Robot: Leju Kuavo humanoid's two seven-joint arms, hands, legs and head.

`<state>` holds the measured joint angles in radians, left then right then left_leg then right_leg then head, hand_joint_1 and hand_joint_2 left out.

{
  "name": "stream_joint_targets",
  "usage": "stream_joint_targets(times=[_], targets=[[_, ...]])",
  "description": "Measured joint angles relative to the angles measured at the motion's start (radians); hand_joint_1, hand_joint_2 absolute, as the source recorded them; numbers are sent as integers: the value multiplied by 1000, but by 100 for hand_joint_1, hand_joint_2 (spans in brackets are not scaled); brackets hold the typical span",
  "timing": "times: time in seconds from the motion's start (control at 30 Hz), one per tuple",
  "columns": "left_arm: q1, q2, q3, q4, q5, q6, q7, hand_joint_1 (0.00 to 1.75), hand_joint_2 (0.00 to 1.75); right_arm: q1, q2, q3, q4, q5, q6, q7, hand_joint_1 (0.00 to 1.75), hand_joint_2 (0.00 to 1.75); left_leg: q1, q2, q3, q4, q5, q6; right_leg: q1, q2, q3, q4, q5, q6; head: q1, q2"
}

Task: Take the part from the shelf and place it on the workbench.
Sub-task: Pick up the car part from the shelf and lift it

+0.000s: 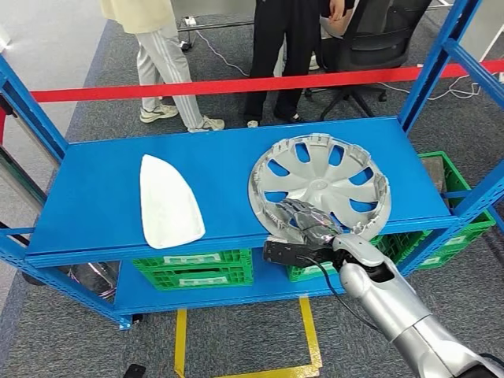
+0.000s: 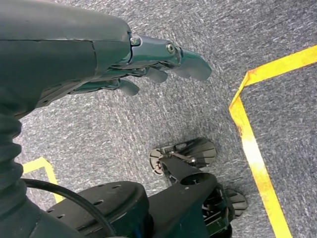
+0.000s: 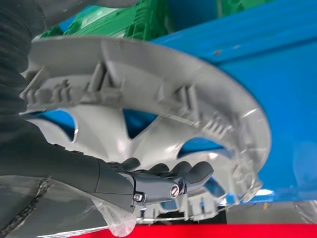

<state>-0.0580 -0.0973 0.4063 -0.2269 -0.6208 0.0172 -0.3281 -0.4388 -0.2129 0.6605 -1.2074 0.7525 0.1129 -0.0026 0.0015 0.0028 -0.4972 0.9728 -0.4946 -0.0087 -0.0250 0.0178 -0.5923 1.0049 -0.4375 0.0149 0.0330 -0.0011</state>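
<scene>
1. The right hand (image 1: 300,223) reaches over the shelf's (image 1: 107,189) front edge, fingers (image 3: 186,173) resting flat and extended on the silver wheel cover (image 1: 320,185), not clasping it.
2. The left hand (image 2: 149,64) hangs above the carpet, holding nothing, fingers loosely apart.
3. Green crates (image 1: 196,268) sit below the shelf; their contents cannot be told.

Right arm: silver, comes in from the lower right and reaches forward and up-left. Right hand (image 1: 297,224): at the near rim of the wheel cover (image 1: 320,185); dark fingers (image 3: 186,173) lie extended on its spoked face, thumb side beneath; whether it is gripped cannot be told.

Left hand (image 2: 149,64): hangs palm down above the carpet, fingers (image 2: 129,87) loosely curled and slightly apart, holding nothing.
</scene>
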Motion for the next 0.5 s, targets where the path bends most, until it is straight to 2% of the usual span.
stream_joint_targets(times=[0.5], targets=[[0, 11, 11, 4, 4, 4, 7, 0, 175, -52, 10, 76, 27, -37, 30, -6, 0, 175, 0, 0, -1, 0, 1, 0, 0, -1, -1, 1, 0, 0, 0, 0]])
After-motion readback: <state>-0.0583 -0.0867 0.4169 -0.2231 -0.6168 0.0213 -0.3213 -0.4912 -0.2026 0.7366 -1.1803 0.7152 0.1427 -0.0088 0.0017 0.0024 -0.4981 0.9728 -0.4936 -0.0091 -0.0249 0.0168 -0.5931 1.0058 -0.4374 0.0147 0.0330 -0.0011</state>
